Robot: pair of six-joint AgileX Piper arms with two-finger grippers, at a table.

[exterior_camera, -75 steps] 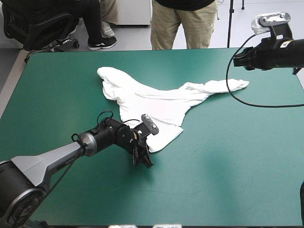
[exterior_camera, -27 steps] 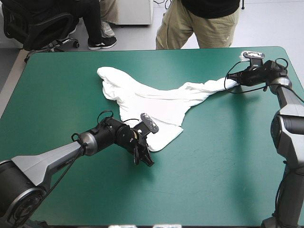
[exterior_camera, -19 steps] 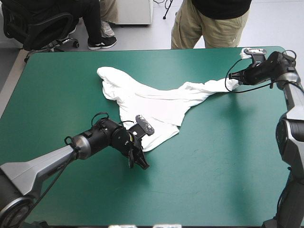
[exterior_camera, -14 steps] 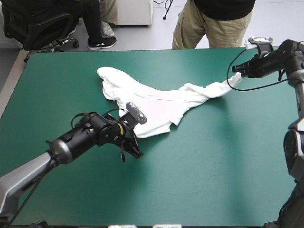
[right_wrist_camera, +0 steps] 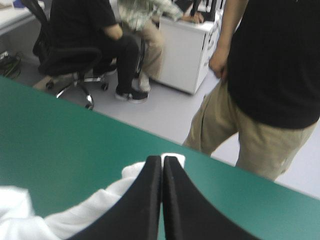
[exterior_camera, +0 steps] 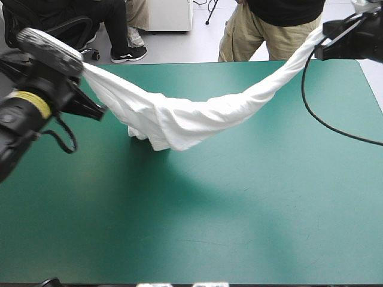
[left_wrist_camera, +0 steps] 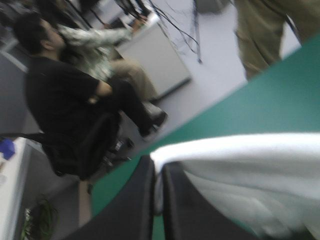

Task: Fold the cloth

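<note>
White and drawn out into a long band, the T-shirt (exterior_camera: 197,116) is hanging above the far half of the teal-green table (exterior_camera: 269,215). Its long axis is running from the far-left corner towards the far-right corner, sagging in the middle. The left gripper (left_wrist_camera: 157,161) is pinching one end near the table's left edge, all but closed on the fabric. The right gripper (right_wrist_camera: 162,159) is clamping the other end the same way. The lowest bunch is dangling left of centre; whether it is touching the table is unclear.
</note>
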